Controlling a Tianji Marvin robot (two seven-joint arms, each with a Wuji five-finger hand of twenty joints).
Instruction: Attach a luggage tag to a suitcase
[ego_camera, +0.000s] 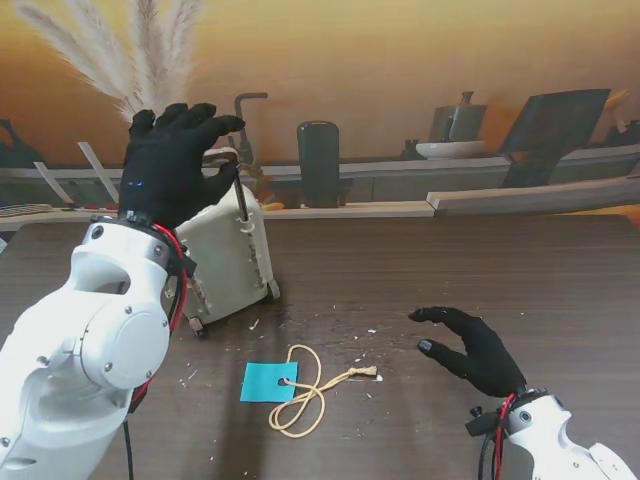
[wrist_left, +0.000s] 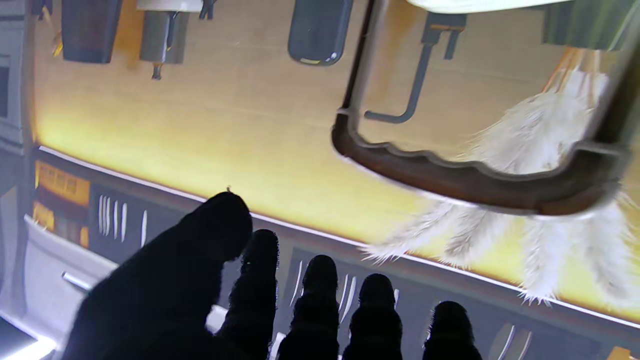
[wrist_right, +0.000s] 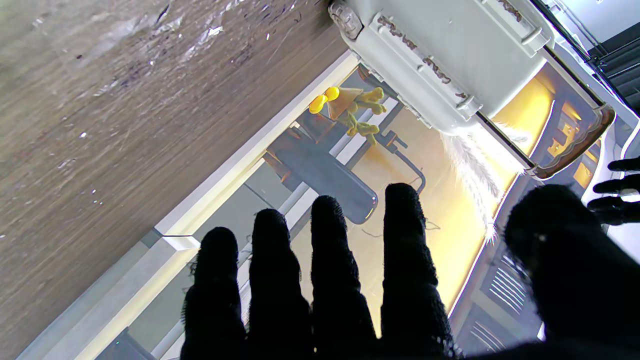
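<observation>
left hand (ego_camera: 172, 165): raised, fingers spread, holding nothing. Sits just beside the suitcase's pull handle (ego_camera: 240, 195); contact can't be confirmed. In the left wrist view the brown grip (wrist_left: 475, 182) floats past the fingertips (wrist_left: 320, 272), apart from them.
right hand (ego_camera: 472, 348): released, fingers splayed, low over the table (ego_camera: 520, 270), nothing in it.
suitcase (ego_camera: 232, 258): small white hard-shell, standing upright by the left hand with its wheels (ego_camera: 273, 291) toward the tag. Also seen from the right wrist (wrist_right: 440, 55).
luggage tag (ego_camera: 268, 381): teal card flat on the table, well off to the right hand's thumb side, nearer to me than the suitcase. Untouched.
cord (ego_camera: 305, 392): tan loop threaded to the tag, sprawled between the tag and the right hand, knotted end (ego_camera: 366, 372) closest to that hand.
progress: judged not started; tag not attached.
risk 1: suitcase looks unsteady; a nudge from the left hand could tip or roll it away on its wheels.
risk 2: thin cord lying flat, gloved fingers bulky; a pinch may slip or drag the tag.
risk 3: loop may tangle before reaching the handle.
debris (ego_camera: 330, 325): white flecks near the cord, could confuse the pick.
</observation>
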